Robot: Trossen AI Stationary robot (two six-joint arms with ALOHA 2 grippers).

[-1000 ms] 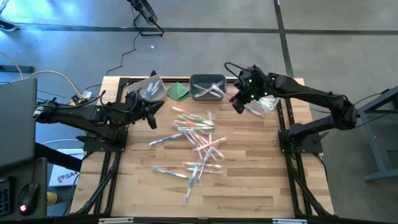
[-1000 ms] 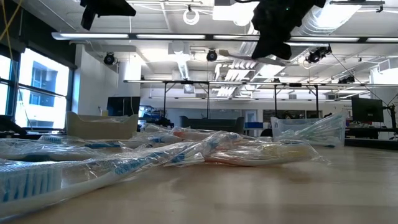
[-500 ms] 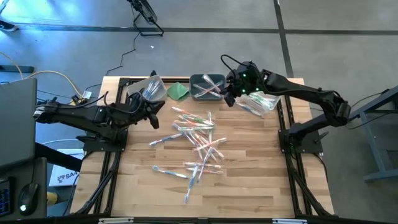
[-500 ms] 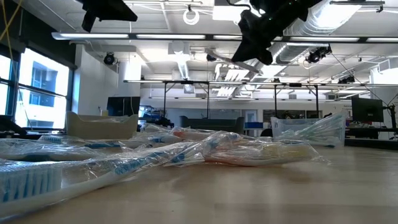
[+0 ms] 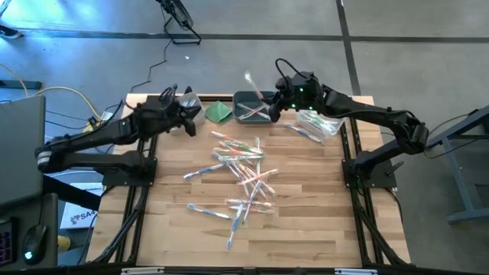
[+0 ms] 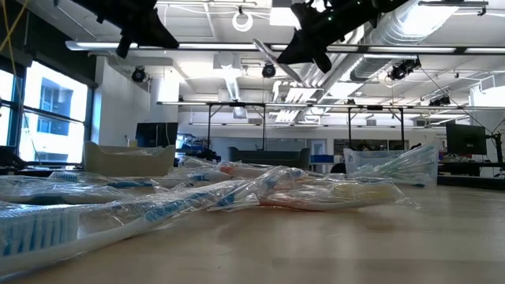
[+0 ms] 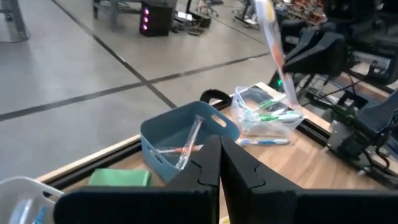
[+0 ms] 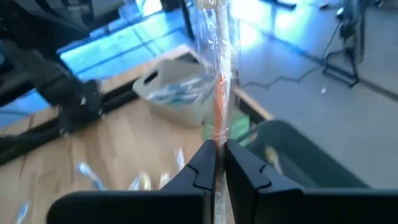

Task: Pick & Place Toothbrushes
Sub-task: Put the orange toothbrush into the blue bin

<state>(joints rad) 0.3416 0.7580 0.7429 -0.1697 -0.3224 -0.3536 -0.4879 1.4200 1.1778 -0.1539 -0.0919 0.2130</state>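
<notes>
The step in hand looks like a handover from the right gripper to the left. The right gripper (image 5: 273, 103) sits at the upper middle of the high view, right at the dark grey bin (image 5: 254, 107), and is closed tight on a wrapped toothbrush with an orange stem (image 8: 219, 93). In the right wrist view that toothbrush stands up from between the clamped fingers (image 8: 200, 171); in the high view its pale end (image 5: 250, 81) angles up past the bin's far rim.

The dark grey bin already holds a few toothbrushes. A clear bin on the right (image 5: 319, 124) holds green and blue ones, and another clear bin (image 5: 186, 108) sits at the upper left, next to a folded green cloth (image 5: 219, 112). Most of the toothbrushes (image 5: 241, 172) lie scattered in a loose heap across the middle of the wooden surface (image 5: 306, 214).

The left gripper (image 5: 186, 122) hangs near the upper-left clear bin with its fingers (image 7: 198, 180) pressed together and nothing between them.

Next, I judge, the right gripper needs to hold the toothbrush up while the left gripper comes over and closes on it, then let go. Released before then, it could fall.
</notes>
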